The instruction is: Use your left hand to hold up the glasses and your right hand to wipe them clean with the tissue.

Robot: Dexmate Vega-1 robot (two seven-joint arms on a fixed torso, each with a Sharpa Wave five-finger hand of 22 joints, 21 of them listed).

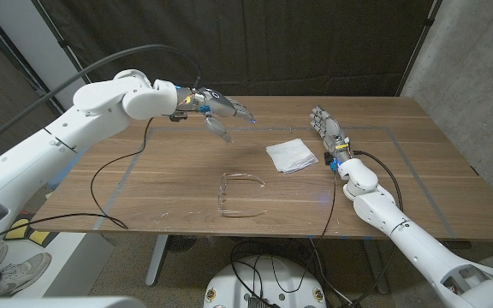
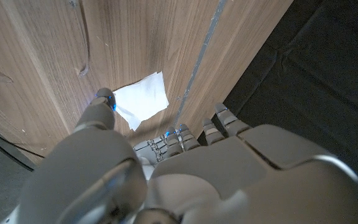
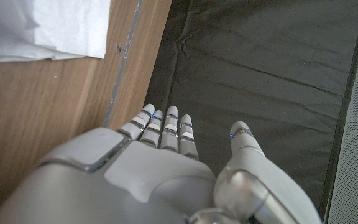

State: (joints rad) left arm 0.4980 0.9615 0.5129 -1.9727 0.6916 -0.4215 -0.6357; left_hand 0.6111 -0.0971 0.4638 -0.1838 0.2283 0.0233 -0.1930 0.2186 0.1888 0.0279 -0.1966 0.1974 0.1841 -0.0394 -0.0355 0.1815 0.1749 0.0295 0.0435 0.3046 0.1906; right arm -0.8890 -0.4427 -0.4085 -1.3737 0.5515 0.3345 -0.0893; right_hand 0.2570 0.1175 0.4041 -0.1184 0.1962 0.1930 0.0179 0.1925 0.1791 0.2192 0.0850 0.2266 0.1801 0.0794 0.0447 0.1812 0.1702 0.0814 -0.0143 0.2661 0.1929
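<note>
Around: I'm seeing a black cable (image 1: pixel 101 184) looping over the wooden table (image 1: pixel 435 162) left of the glasses (image 1: pixel 242 196) (nothing is lying over them).
Glasses: lying near the front edge, long axis across the table.
Tissue (image 1: pixel 291 154): lying beside my right hand.
Left hand (image 1: pixel 216 111): hovering, fingers spread, holding nothing.
Right hand (image 1: pixel 327 130): fingers extended, holding nothing.

Surface: a wooden table (image 1: pixel 187 180) with a thin taped rectangle marked on its top.
Near front edge: clear-framed glasses (image 1: pixel 240 196), arms open.
Right of centre: a white folded tissue (image 1: pixel 291 154).
Left side: a thin black cable (image 1: pixel 109 184).
</note>
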